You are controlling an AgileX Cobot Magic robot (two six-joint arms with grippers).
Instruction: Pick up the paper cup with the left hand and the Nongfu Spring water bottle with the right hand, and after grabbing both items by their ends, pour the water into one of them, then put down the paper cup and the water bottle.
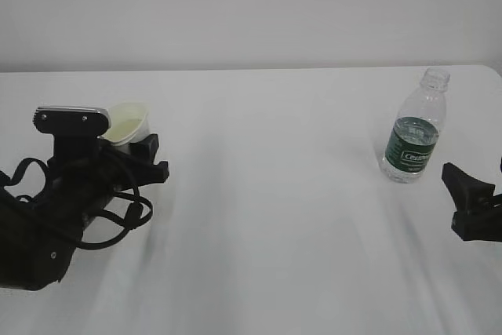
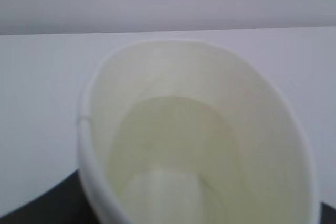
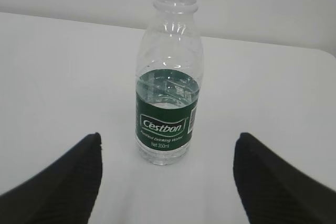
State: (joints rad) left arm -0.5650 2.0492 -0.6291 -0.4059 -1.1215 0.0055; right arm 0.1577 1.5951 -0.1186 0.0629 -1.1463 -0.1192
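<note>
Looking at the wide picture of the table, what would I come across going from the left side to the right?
Left gripper on its bulky black arm, closed around the paper cup → a stretch of bare white table → the uncapped water bottle with its green label → the open right gripper at the edge.

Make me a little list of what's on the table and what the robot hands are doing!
table: white table
paper cup: paper cup at the left, between the jaws of the left hand, holds some water, tilted
bottle: water bottle at the right, upright, no cap, green label
water: water fills it partway, level near the label's top
right hand: right hand open, clear of the bottle, not touching it
pouring: already done
</note>
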